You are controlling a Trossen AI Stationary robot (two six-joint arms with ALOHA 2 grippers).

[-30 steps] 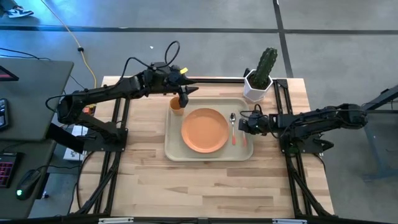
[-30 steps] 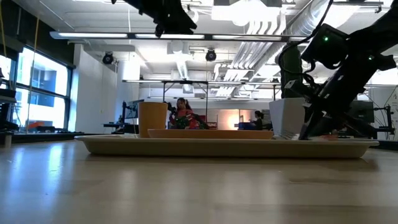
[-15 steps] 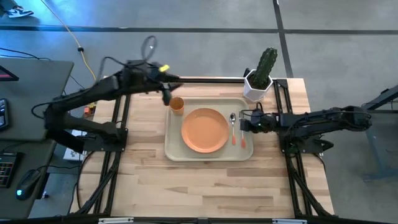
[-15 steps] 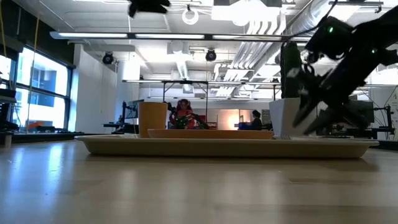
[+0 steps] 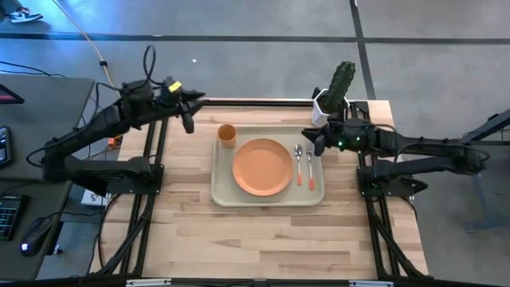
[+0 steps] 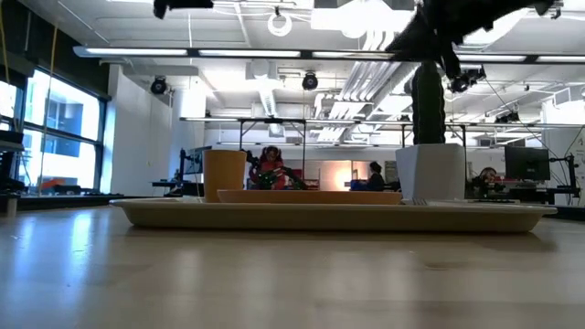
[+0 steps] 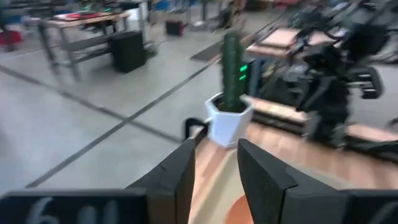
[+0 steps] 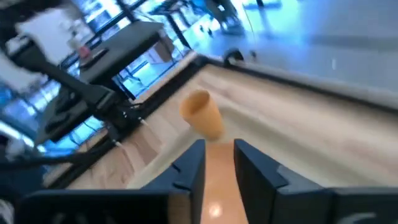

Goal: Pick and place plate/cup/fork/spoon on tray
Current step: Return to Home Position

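From above, taking the tray (image 5: 221, 191) as the clock face, the left gripper (image 5: 188, 121) hangs off the tray's corner at about ten o'clock, clear of the rim and empty, its fingers (image 7: 180, 176) drawn near together with only a narrow slot between them. The cup (image 5: 227, 134) stands upright in that same ten-o'clock corner of the tray, so it lies toward four o'clock from the left gripper, close by but apart. The plate (image 5: 262, 166) sits flat at the tray's centre. Just right of it the spoon (image 5: 299, 161) and then the fork (image 5: 311, 167) lie side by side, long axes running twelve to six, metal ends at twelve. The right gripper (image 5: 308, 137) hovers over the tray's edge near two o'clock, holding nothing, its fingers (image 8: 190, 167) a narrow gap apart; the fork's head lies toward six o'clock from it, probably well below, though height is hard to judge here. All four pieces appear to be on the tray, so little seems left to fetch.
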